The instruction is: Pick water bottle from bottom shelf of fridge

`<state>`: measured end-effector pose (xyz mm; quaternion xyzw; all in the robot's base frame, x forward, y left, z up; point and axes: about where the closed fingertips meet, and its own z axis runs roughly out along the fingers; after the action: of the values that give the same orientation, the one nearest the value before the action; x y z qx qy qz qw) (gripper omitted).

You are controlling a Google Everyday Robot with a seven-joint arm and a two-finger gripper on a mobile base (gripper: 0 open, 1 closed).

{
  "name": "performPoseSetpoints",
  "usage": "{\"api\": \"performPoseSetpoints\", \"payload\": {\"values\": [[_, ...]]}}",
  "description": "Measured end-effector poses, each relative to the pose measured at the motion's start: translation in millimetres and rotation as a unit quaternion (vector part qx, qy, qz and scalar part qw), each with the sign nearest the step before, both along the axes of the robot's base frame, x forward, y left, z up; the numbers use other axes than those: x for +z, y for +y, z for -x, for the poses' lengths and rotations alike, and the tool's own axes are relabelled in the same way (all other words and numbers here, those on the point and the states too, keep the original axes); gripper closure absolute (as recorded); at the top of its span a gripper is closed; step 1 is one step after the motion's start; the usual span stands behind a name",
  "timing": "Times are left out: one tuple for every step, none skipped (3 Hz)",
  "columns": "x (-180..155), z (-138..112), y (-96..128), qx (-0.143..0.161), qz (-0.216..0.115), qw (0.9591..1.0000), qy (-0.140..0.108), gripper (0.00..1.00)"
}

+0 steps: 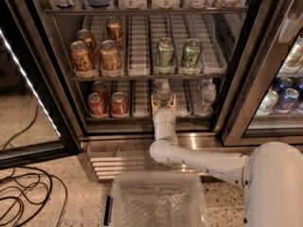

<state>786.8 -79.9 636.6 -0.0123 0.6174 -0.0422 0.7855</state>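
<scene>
The fridge (124, 147) stands open in front of me. On its bottom shelf (140, 99) a small clear water bottle (163, 91) with a white cap stands near the front, in the middle. My gripper (163, 103) reaches into the bottom shelf from below. Its tan fingers (154, 101) sit close on both sides of this bottle's lower body. Another clear bottle (206, 96) stands to the right on the same shelf, and more show dimly behind both.
Two red cans (108, 105) stand at the shelf's left. Green cans (178, 55) and gold cans (96, 55) are on the rack above. A clear plastic bin (157, 201) sits on the floor below the arm. Cables (23, 197) lie at lower left. The open glass door (29, 86) is on the left.
</scene>
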Motion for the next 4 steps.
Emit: {"api": "performPoseSetpoints", "payload": {"values": [[-3,-1,-5,0.001,-0.011,0.9999,0.006,0.71],[-4,9,-9,0.015,-0.036,0.9992,0.014,0.94],[6,34,-15,0.029,-0.058,0.9979,0.005,1.00],[12,43,-17,0.036,-0.065,0.9973,0.000,1.00]]}}
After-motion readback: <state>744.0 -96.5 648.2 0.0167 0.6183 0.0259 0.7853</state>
